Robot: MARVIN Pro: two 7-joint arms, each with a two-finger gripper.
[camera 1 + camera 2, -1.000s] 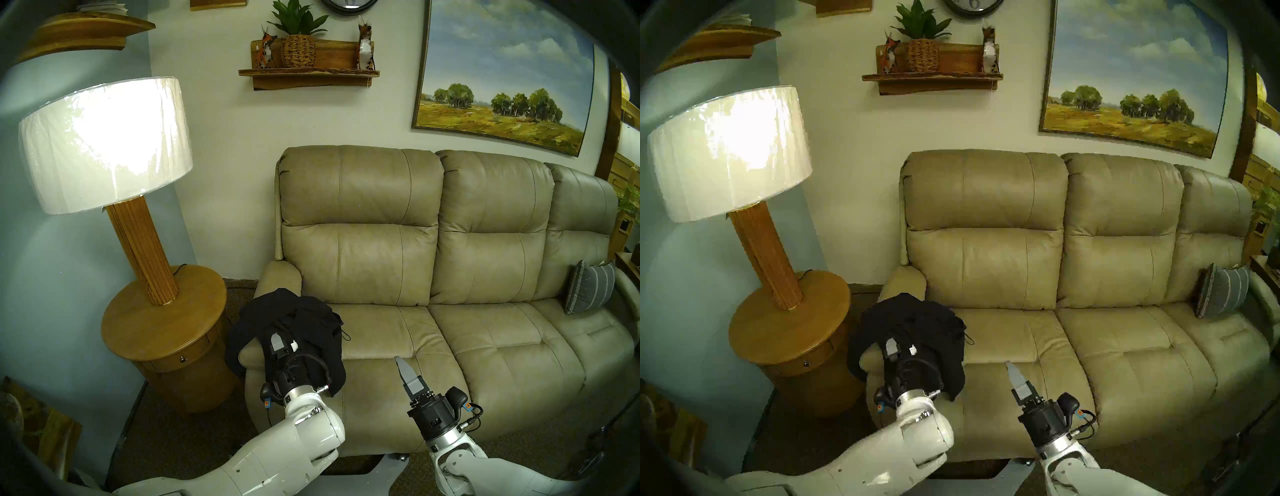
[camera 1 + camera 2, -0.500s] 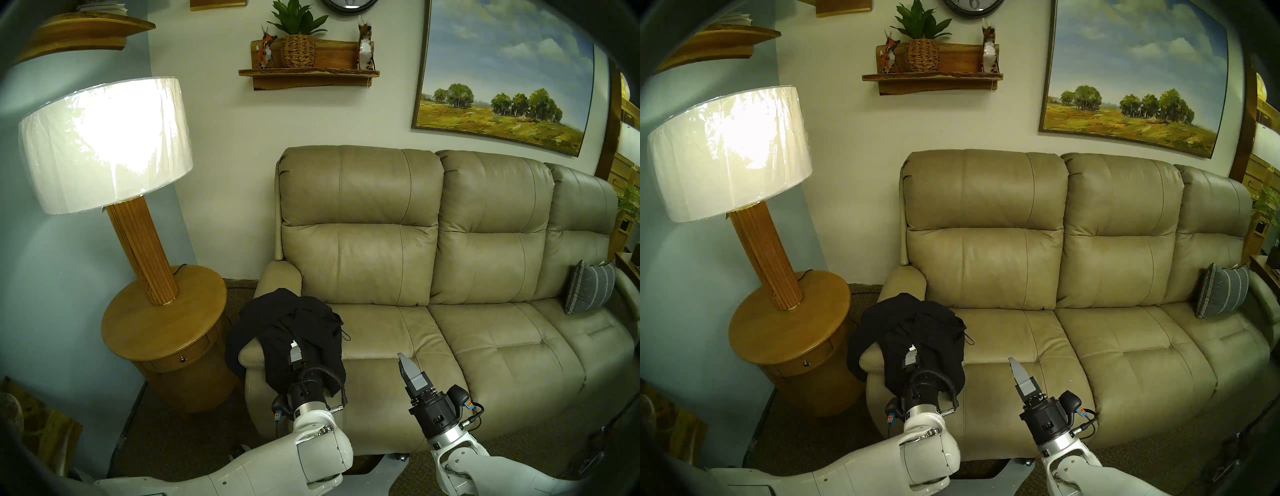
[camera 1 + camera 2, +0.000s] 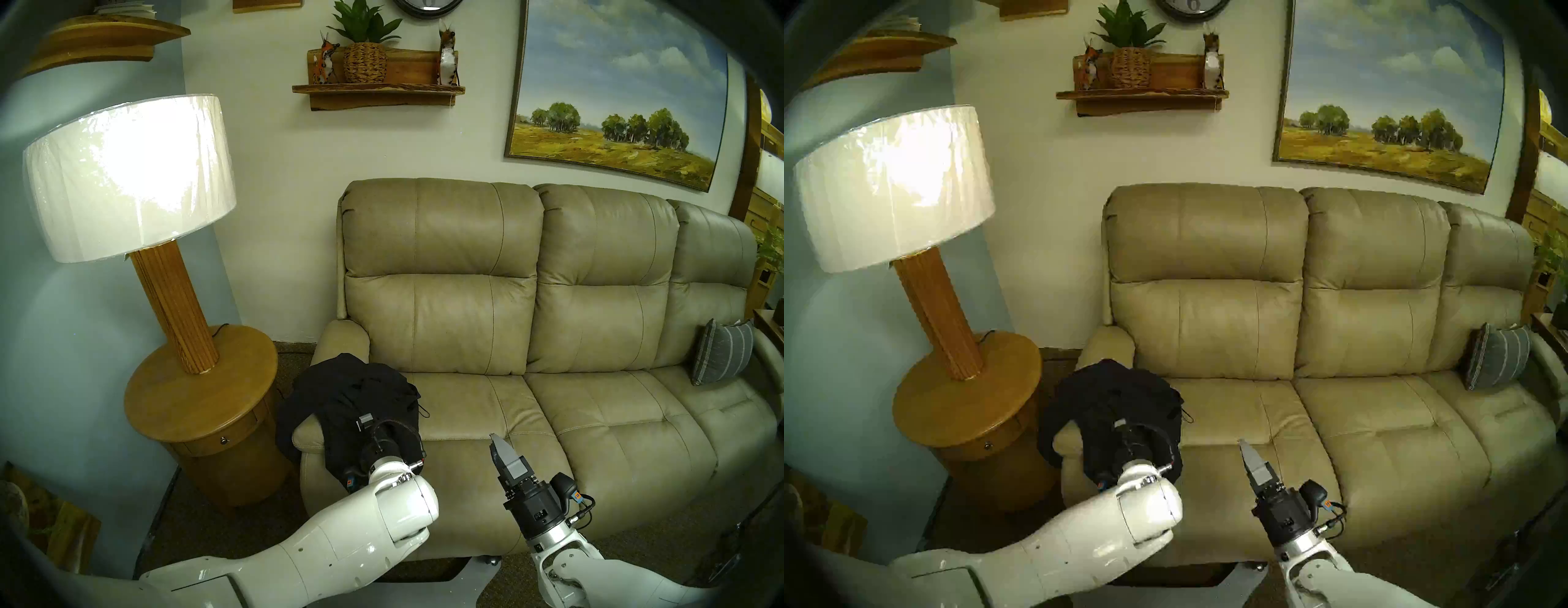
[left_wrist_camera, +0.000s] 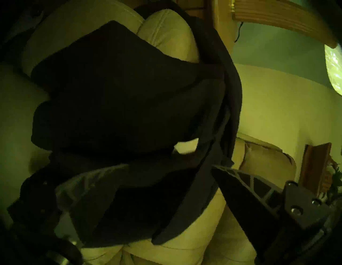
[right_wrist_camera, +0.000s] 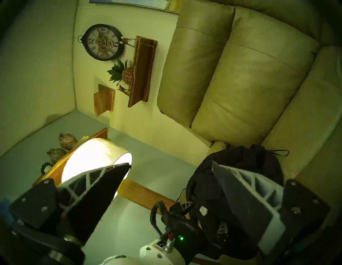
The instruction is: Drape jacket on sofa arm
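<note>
The black jacket (image 3: pixel 373 390) lies bunched over the front half of the beige leather sofa arm (image 3: pixel 339 339), hanging down both sides; its drawcord trails onto the seat. It also shows in the head right view (image 3: pixel 1123 390). My left gripper (image 3: pixel 364 420) points into the jacket on top of the arm. In the left wrist view the jacket (image 4: pixel 120 92) fills the middle of the frame, and the fingers stand wide apart with fabric lying between them. My right gripper (image 3: pixel 494 439) hovers open and empty over the front of the left seat cushion, its fingers (image 5: pixel 103 181) spread.
A round wooden side table (image 3: pixel 199 395) with a lit lamp (image 3: pixel 127 178) stands just left of the sofa arm. A grey striped cushion (image 3: pixel 721 356) leans at the sofa's far right. Carpet lies in front.
My left wrist has turned and pushed forward into the jacket, with the forearm swinging up and to the right. The jacket has stayed in place. The right gripper has shifted only slightly.
</note>
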